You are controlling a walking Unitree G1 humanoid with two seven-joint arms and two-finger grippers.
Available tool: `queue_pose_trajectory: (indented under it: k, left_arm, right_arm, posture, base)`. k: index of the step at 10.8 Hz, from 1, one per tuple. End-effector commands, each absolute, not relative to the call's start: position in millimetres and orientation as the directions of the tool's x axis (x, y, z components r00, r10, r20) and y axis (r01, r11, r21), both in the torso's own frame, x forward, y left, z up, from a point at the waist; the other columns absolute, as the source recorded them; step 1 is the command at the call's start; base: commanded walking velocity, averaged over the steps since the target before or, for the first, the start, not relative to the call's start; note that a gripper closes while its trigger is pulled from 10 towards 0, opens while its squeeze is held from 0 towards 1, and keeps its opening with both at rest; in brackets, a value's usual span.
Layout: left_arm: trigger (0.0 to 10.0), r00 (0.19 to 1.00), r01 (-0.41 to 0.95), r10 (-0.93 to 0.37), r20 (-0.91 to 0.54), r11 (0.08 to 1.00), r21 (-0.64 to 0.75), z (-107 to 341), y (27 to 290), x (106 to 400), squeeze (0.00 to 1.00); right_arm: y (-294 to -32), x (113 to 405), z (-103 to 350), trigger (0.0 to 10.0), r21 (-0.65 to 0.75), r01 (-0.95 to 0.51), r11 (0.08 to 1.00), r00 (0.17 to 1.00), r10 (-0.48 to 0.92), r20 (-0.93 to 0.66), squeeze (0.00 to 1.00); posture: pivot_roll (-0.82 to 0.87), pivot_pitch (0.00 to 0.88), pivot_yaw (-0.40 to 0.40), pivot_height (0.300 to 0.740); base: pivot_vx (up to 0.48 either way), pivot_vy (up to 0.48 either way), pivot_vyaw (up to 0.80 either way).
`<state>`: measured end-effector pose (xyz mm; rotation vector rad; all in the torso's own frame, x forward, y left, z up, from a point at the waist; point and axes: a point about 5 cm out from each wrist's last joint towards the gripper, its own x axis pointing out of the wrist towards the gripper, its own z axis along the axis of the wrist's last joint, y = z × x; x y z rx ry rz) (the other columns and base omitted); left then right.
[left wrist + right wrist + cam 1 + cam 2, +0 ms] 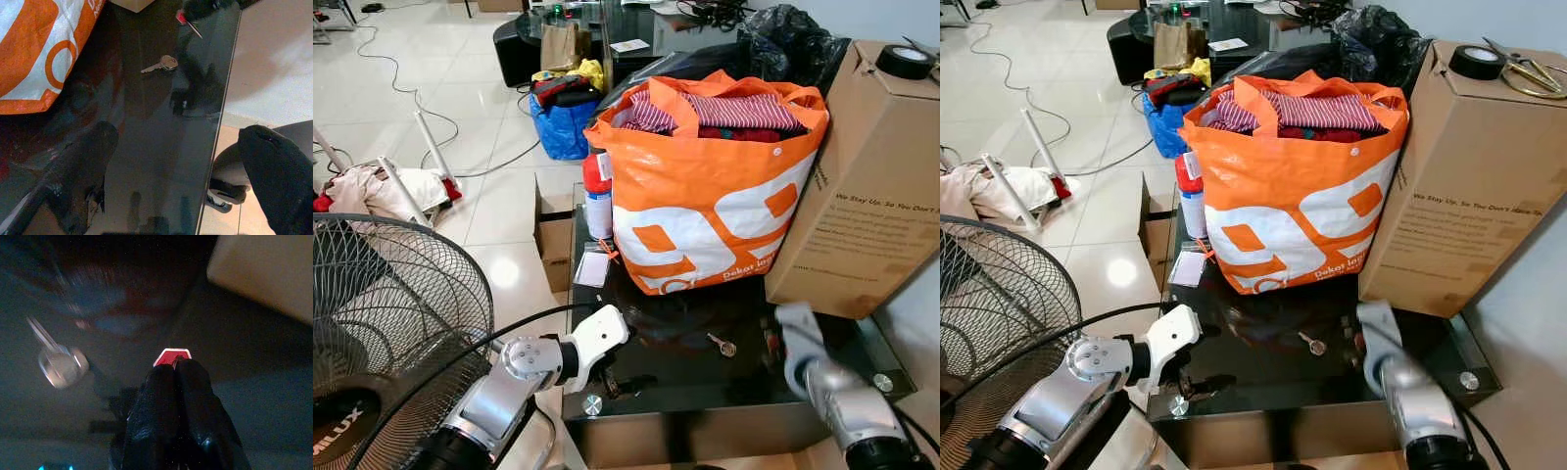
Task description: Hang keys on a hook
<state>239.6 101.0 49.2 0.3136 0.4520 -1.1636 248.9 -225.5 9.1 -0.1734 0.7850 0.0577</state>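
A small silver key (722, 345) lies flat on the dark glass table (685, 392), in front of the orange bag. My right gripper (174, 364) hovers just right of the key, low over the glass, shut on a small red tag (172, 355) that pokes out past its fingertips. In the right wrist view the key (58, 364) sits apart from the tag, and I cannot tell whether anything joins them. My left gripper (178, 134) is open at the table's front left edge, one finger (83, 166) over the glass and the other (279, 171) beyond the edge.
A full orange shopping bag (705, 186) fills the back of the table, with a tall cardboard box (871, 186) to its right. A spray can (598, 201) and a tagged card (593, 266) stand at the back left. A floor fan (382, 323) is close on the left.
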Motion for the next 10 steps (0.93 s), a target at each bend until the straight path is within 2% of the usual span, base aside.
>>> queue_pose_trajectory:
  k: [1,4,5,7,9,10]
  left_arm:
    - [10.0,0.345,0.924,-0.797,-0.496,0.381,0.03,52.5,105.3,244.9,0.0]
    - [10.0,0.396,0.909,-0.783,-0.479,0.409,0.082,59.8,109.5,256.2,0.0]
    - [10.0,0.499,0.859,-0.77,-0.398,0.501,0.107,71.1,112.6,266.8,0.0]
    - [10.0,0.617,0.777,-0.732,-0.288,0.625,0.077,84.5,120.2,273.9,0.0]
    - [10.0,0.6,0.787,-0.733,-0.321,0.612,0.076,79.6,125.3,267.9,0.0]
    - [10.0,0.581,0.801,-0.737,-0.345,0.592,0.086,77.9,126.4,267.3,0.0]
  right_arm:
    - [-222.1,253.6,16.9,0.0,-0.104,-0.125,0.987,0.737,0.022,-0.676,0.0]
    - [-224.5,256.2,32.3,0.0,-0.005,-0.121,0.993,0.788,0.093,-0.608,0.0]
    - [-214.4,257.5,54.8,0.0,0.248,-0.14,0.959,0.847,0.246,-0.472,0.0]
    - [-202.0,252.0,83.6,0.0,0.501,-0.225,0.836,0.876,0.398,-0.272,0.0]
    - [-198.9,253.1,82.8,0.0,0.521,-0.219,0.825,0.878,0.4,-0.264,0.0]
    - [-198.2,253.6,72.5,0.0,0.461,-0.186,0.868,0.867,0.365,-0.338,0.0]
  posture:
    - [-0.16,0.0,0.017,0.74]
    - [-0.15,0.0,0.035,0.74]
    - [-0.15,0.0,0.048,0.74]
    - [-0.14,0.0,0.062,0.74]
    - [-0.13,0.0,0.08,0.74]
    - [-0.12,0.0,0.08,0.74]
  base:
    - [0.0,0.0,0.0]
    - [0.0,0.0,0.0]
    - [0.0,0.0,0.0]
    - [0.0,0.0,0.0]
    - [0.0,0.0,0.0]
    - [0.0,0.0,0.0]
